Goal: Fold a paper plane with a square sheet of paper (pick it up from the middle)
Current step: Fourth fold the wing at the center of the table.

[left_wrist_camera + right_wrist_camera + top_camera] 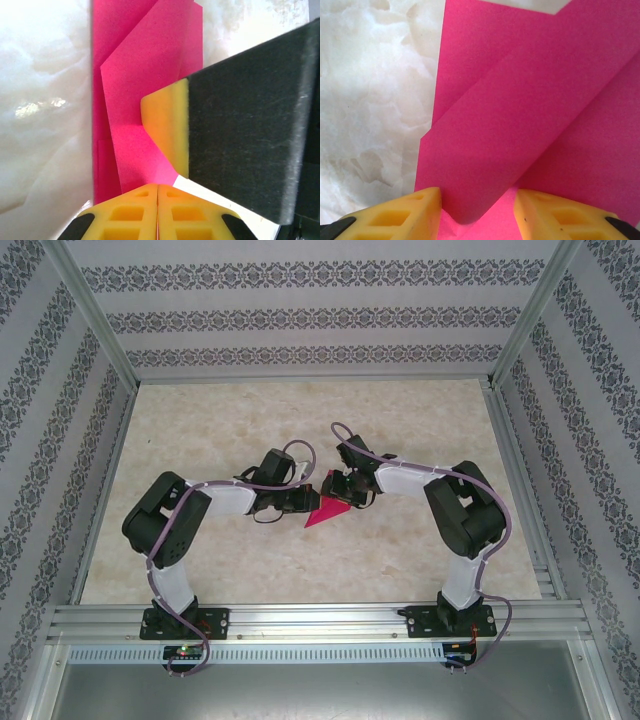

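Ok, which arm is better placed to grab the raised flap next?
Right, likely: the right tool stands open astride a raised fold of the paper; the left tool is shut at its edge.

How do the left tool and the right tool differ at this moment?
The left tool has its fingers pressed together; the right tool has its fingers apart, with a raised fold of the paper between them. The left tool reaches the paper from the left, the right tool from the right. Both have yellow fingertips.
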`<control>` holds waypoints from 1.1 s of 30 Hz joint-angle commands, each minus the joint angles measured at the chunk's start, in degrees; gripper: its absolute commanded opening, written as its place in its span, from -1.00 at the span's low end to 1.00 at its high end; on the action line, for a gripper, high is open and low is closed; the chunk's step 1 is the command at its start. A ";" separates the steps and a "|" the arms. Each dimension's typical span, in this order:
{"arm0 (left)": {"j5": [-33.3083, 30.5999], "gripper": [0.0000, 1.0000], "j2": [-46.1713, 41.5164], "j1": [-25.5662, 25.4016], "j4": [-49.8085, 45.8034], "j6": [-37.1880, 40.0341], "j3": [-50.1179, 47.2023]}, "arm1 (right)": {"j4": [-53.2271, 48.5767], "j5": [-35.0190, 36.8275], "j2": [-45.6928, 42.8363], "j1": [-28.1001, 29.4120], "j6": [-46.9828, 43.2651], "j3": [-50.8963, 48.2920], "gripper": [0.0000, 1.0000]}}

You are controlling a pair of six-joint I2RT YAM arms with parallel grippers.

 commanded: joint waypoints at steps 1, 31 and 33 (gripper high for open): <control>-0.15 -0.85 0.97 0.55 -1.77 1.16 1.61 | -6.53 3.91 4.25 0.17 -0.42 -2.12 -0.07; -3.90 -0.89 3.59 0.56 -5.85 1.98 3.77 | -7.02 3.57 3.52 -0.98 -0.07 -3.11 -0.20; -4.08 -0.89 3.77 0.56 -6.09 2.02 3.82 | -7.72 3.99 3.93 -0.96 -0.16 -2.75 -0.22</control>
